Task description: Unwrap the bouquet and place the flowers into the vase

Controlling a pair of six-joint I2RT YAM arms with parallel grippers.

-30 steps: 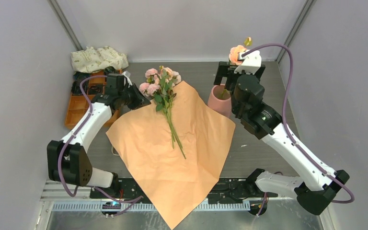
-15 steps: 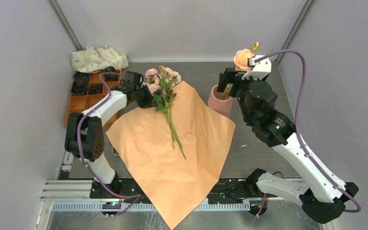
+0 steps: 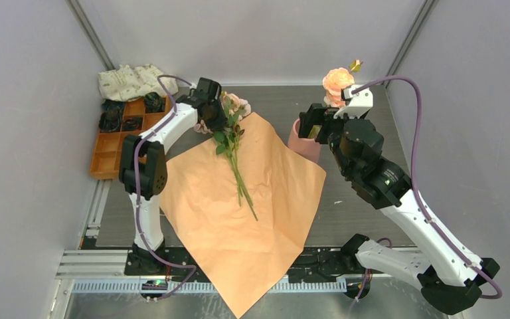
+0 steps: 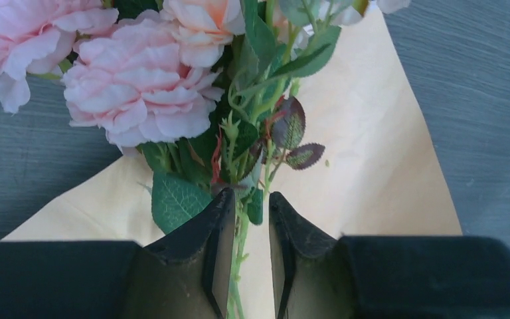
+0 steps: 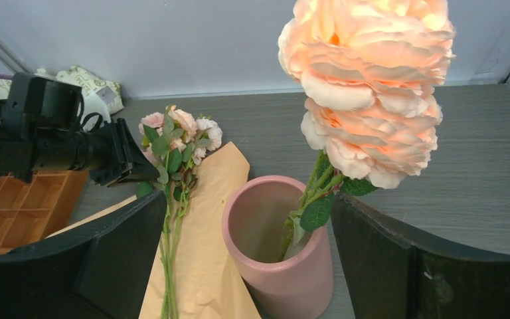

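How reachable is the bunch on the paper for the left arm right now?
Probably yes: the left gripper straddles the stems just below the blooms, fingers slightly parted, nothing else in the way.

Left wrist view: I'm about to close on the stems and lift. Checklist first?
1. Stem between left end effector jaws: ok.
2. All the flowers' stems in that gap: cannot tell; one shows.
3. Paper spread flat, off the flowers: ok.
4. Vase upright: ok.
5. Vase mouth has room: ok; two peach blooms inside.
6. Right end effector open, holding nothing: ok.
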